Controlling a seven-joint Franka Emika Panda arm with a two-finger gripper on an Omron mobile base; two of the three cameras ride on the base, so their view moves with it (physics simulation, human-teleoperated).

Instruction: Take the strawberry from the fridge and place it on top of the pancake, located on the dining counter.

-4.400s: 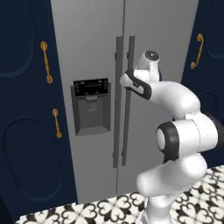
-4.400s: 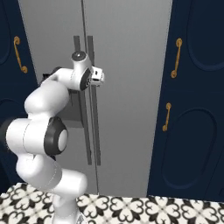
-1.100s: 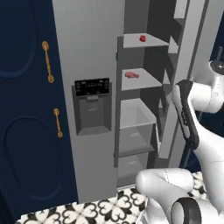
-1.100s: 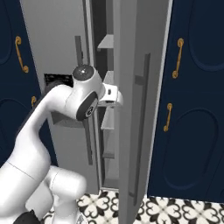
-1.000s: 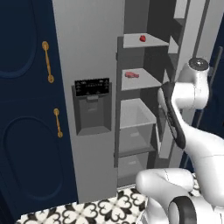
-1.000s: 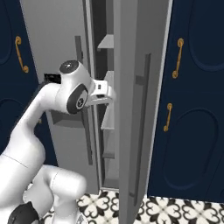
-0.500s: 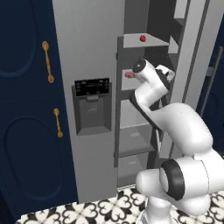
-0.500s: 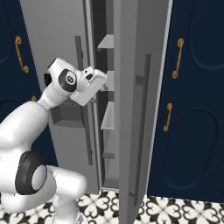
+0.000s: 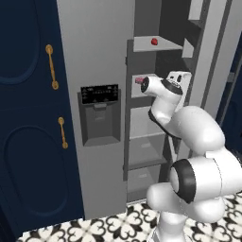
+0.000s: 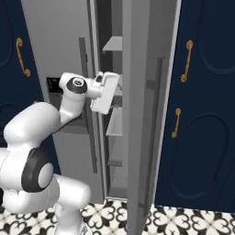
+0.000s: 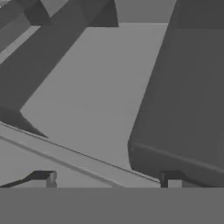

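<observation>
So the gripper [image 11: 109, 179] is sitting released with nothing between the jaws, poking into the open fridge [image 9: 94, 56]. It's reaching for the pinkish-red item on the shelf level with it, one shelf below the strawberry.

Raised arm, gripper [image 11: 106, 181] spread apart
</observation>
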